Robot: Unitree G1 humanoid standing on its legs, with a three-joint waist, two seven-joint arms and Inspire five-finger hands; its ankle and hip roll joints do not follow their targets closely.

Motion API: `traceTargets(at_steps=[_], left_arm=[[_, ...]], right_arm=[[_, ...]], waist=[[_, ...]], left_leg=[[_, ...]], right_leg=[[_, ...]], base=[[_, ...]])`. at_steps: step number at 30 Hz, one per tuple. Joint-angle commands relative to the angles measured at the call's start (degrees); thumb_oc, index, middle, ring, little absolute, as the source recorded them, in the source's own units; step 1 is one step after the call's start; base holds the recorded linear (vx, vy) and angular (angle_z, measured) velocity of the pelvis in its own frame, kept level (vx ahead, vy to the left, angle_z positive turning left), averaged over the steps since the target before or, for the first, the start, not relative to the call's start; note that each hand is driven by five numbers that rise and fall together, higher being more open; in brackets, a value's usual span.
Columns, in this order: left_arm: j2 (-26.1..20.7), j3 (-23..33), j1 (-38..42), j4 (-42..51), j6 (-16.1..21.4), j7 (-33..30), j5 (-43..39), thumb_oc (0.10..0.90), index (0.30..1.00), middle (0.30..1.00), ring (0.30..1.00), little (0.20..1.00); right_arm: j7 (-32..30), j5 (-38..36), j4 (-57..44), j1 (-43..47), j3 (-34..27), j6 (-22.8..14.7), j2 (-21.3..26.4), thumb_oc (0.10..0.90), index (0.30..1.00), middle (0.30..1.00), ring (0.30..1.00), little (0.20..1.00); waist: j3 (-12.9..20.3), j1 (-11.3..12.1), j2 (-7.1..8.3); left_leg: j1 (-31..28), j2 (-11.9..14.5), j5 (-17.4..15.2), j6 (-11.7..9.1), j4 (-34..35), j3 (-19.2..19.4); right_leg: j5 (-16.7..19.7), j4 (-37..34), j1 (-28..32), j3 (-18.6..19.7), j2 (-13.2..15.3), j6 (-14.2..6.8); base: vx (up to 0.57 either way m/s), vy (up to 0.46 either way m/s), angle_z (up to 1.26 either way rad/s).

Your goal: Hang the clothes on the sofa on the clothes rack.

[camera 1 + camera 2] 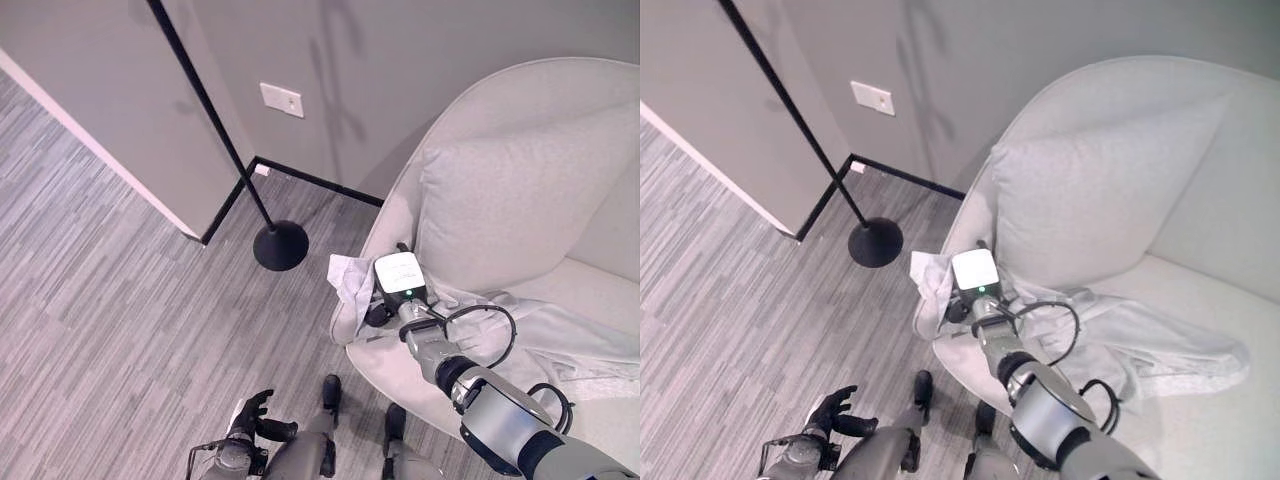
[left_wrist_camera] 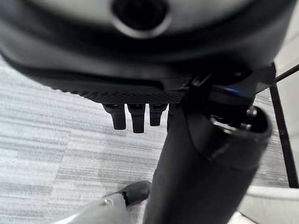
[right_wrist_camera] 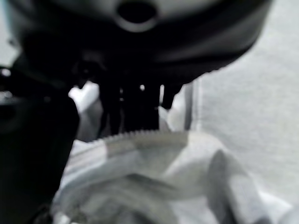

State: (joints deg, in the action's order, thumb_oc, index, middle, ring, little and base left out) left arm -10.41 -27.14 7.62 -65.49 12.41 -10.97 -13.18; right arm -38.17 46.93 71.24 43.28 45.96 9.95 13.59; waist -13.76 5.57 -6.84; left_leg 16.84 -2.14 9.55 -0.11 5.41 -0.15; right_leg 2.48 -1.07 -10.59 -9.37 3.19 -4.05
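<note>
- My right hand (image 1: 378, 312) reaches to the sofa's (image 1: 540, 110) front left edge, where the garment (image 1: 560, 345) hangs over the seat rim.
- In my right wrist view my fingers (image 3: 122, 109) go down into the pale cloth, with a ribbed hem bunched just below them; their tips are hidden in the folds, so I cannot tell whether they grip it.
- The garment, a light grey piece, lies crumpled along the seat's front edge, one end draped over the left rim beside my hand, the rest spread toward the seat's right side.
- A cushion (image 1: 510, 195) leans against the sofa's back, just behind the garment.
- The rack (image 1: 215, 130) stands on the floor left of the sofa: a thin black pole slanting up from a round black base, near the wall corner and well apart from the garment.
- My left hand (image 1: 250, 412) hangs low over the grey floor (image 1: 90, 300), fingers relaxed and loosely spread, holding nothing.
</note>
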Motion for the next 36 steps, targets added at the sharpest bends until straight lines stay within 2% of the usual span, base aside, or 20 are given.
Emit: traceTargets(at_steps=[1,6,12,14,15,16,17,18,20,21,25,30,31,32,33,34,35,36], left_arm=[[-0.3,-1.5,2.6,-0.7,1.4,-1.5,4.9,0.8,0.9,0.9,0.9,0.9],[-0.2,-0.7,2.2,-0.8,0.9,-2.3,6.8,0.8,0.9,0.9,0.9,0.9],[-0.8,1.4,0.5,-1.8,0.2,-3.0,9.6,0.8,0.9,0.9,0.9,0.9],[-0.8,2.8,-0.1,-2.2,-0.1,-3.6,9.8,0.8,0.9,0.9,0.9,0.9],[-0.9,5.0,-1.0,-1.6,-0.2,-3.8,9.4,0.8,0.9,0.9,0.9,0.9],[-0.9,4.9,-1.1,-1.6,-0.2,-3.8,9.4,0.8,0.9,0.9,0.9,0.9],[-1.1,7.0,-2.0,0.0,-0.5,-3.9,9.3,0.8,0.9,0.9,0.9,0.9],[-1.2,7.7,-2.5,0.7,-0.5,-3.8,9.4,0.8,0.9,0.9,0.9,0.9],[-1.1,7.5,-2.5,0.8,-0.5,-3.8,9.4,0.8,0.9,0.9,0.9,0.9],[-1.4,8.2,-3.2,2.9,-0.5,-3.5,9.9,0.8,0.9,0.9,0.9,0.9],[-3.0,8.7,-4.5,10.6,-0.4,-2.4,10.0,0.8,0.9,0.9,0.9,0.9],[-4.0,8.1,-5.1,16.1,-0.5,-1.4,9.2,0.8,0.9,0.9,0.9,0.9],[-5.7,7.2,-5.7,22.5,-0.2,0.8,8.5,0.8,0.9,0.9,0.9,0.9],[-5.7,7.3,-5.9,22.7,-0.3,0.9,8.5,0.8,0.9,0.9,0.9,0.9],[-6.2,7.3,-6.1,24.3,-0.3,1.5,7.9,0.8,0.9,0.9,0.9,0.9],[-6.4,7.4,-6.3,24.5,-0.5,1.6,7.9,0.8,0.9,0.9,0.9,0.9],[-6.6,7.7,-6.9,25.6,-0.8,2.8,7.8,0.8,0.9,0.9,0.9,0.9],[-6.6,8.7,-7.6,25.5,-0.8,3.1,6.5,0.8,0.9,0.9,0.9,0.9]], right_arm=[[11.1,-2.9,5.2,-4.6,1.2,-1.0,-0.6,0.4,0.3,0.3,0.3,0.3],[9.8,-4.5,2.4,-5.4,-0.1,-1.9,1.2,0.4,0.3,0.3,0.3,0.3],[5.6,-9.9,-3.5,-8.8,-5.6,-3.7,4.3,0.4,0.3,0.3,0.3,0.3],[4.1,-12.6,-11.0,-11.5,-8.9,-4.8,7.0,0.4,0.3,0.3,0.3,0.3],[3.5,-13.5,-22.1,-15.7,-12.8,-5.9,11.1,0.4,0.3,0.3,0.3,0.3],[3.7,-13.5,-22.5,-16.0,-13.0,-5.8,11.3,0.4,0.3,0.3,0.3,0.3],[3.4,-12.7,-35.8,-21.0,-18.9,-6.5,16.9,0.4,0.3,0.3,0.3,0.3],[2.8,-12.0,-41.3,-23.7,-22.2,-6.8,19.7,0.4,0.3,0.3,0.3,0.3],[3.0,-11.9,-41.7,-24.0,-22.5,-6.7,19.8,0.4,0.3,0.3,0.3,0.3],[1.6,-11.3,-49.3,-27.7,-28.8,-7.4,23.0,0.4,0.3,0.3,0.3,0.3],[-1.2,-10.6,-61.3,-31.2,-40.2,-7.5,26.6,0.4,0.3,0.3,0.3,0.3],[-1.8,-9.6,-66.7,-30.5,-44.7,-6.9,28.8,0.4,0.3,0.3,0.3,0.3],[3.6,-10.1,-69.4,-28.1,-43.2,-8.0,32.0,0.4,0.3,0.3,0.3,0.3],[3.8,-10.2,-69.4,-28.1,-43.1,-7.9,32.0,0.4,0.3,0.3,0.3,0.3],[7.0,-13.7,-69.7,-28.8,-41.3,-9.5,31.2,0.4,0.3,0.3,0.3,0.3],[7.1,-13.8,-69.8,-28.8,-41.2,-9.5,31.1,0.552,0.528,0.528,0.528,0.528],[10.2,-15.1,-70.7,-30.9,-40.2,-10.6,30.1,0.8,0.9,0.9,0.9,0.9],[12.7,-15.6,-68.8,-33.2,-37.2,-10.9,28.4,0.8,0.9,0.9,0.9,0.9]], waist=[[-1.2,2.9,2.11],[-0.5,2.1,2.39],[1.1,0.0,4.36],[1.8,-1.1,5.36],[2.8,-2.2,6.39],[2.7,-2.2,6.34],[3.6,-3.5,7.01],[4.3,-3.9,7.23],[4.5,-3.8,7.22],[5.7,-4.7,7.48],[8.8,-5.3,7.71],[10.3,-5.3,7.84],[11.4,-5.6,8.17],[11.3,-5.6,8.13],[11.5,-5.8,8.26],[11.5,-5.8,8.32],[11.5,-5.9,8.43],[11.2,-6.0,8.51]], left_leg=[[-2.8,-5.2,-6.7,3.7,-0.4,-0.1],[-3.6,-5.1,-7.3,3.7,-0.4,-0.2],[-6.6,-4.5,-8.7,4.0,-0.4,0.8],[-8.2,-4.3,-9.3,4.0,-0.4,1.3],[-9.7,-4.0,-10.0,4.2,-0.4,1.6],[-9.8,-4.0,-10.0,4.2,-0.4,1.6],[-11.7,-3.8,-10.8,4.3,-0.4,1.9],[-12.5,-3.7,-11.1,4.5,-0.4,2.0],[-12.3,-3.7,-11.0,4.5,-0.4,2.1],[-14.0,-3.5,-11.7,4.6,-0.4,2.3],[-17.4,-3.3,-12.7,5.2,-0.4,2.6],[-19.3,-3.2,-13.3,5.4,-0.4,2.7],[-21.0,-3.0,-13.7,5.6,-0.4,3.6],[-21.1,-3.0,-13.8,5.6,-0.4,3.7],[-21.5,-3.1,-13.8,5.7,-0.4,4.0],[-21.7,-3.1,-13.9,5.7,-0.4,4.1],[-22.0,-3.0,-14.0,5.8,-0.4,4.2],[-22.3,-3.1,-14.0,5.8,-0.4,4.4]], right_leg=[[7.1,-1.7,-3.8,2.0,8.0,-4.5],[6.3,-1.0,-3.3,2.1,8.0,-4.3],[5.3,-0.1,-1.4,2.9,7.6,-4.0],[4.9,0.0,-0.3,3.3,7.3,-3.9],[4.4,0.0,0.8,3.7,7.0,-3.8],[4.4,0.0,0.9,3.6,7.0,-3.8],[3.5,0.1,2.4,3.8,6.8,-3.9],[3.2,0.1,3.1,3.8,6.6,-3.9],[3.4,0.0,3.0,3.8,6.6,-3.9],[2.6,0.3,4.4,3.8,6.3,-4.0],[1.3,0.9,7.0,4.6,5.5,-3.8],[0.3,1.7,8.4,5.1,5.1,-3.6],[0.4,2.0,9.0,6.1,4.6,-3.6],[0.4,2.1,9.0,6.2,4.6,-3.6],[0.5,2.5,9.1,6.7,4.5,-3.6],[0.4,2.7,9.1,6.8,4.4,-3.6],[0.1,3.0,9.2,6.9,4.4,-3.6],[0.0,3.7,9.2,7.2,4.4,-3.5]], base=[[0.0,-0.001,0.44],[0.0,0.014,0.08],[0.03,0.006,0.04],[0.07,-0.005,-0.11],[0.07,-0.01,-0.14],[0.1,-0.015,-0.15],[0.08,-0.007,-0.17],[0.07,-0.007,-0.07],[0.02,-0.006,-0.03],[0.07,-0.014,-0.26],[0.06,-0.011,-0.16],[0.01,-0.002,-0.16],[-0.01,0.008,-0.24],[-0.02,0.014,-0.31],[-0.01,0.008,-0.29],[0.0,0.0,-0.32],[0.0,-0.015,-0.29],[0.0,-0.016,-0.17]])
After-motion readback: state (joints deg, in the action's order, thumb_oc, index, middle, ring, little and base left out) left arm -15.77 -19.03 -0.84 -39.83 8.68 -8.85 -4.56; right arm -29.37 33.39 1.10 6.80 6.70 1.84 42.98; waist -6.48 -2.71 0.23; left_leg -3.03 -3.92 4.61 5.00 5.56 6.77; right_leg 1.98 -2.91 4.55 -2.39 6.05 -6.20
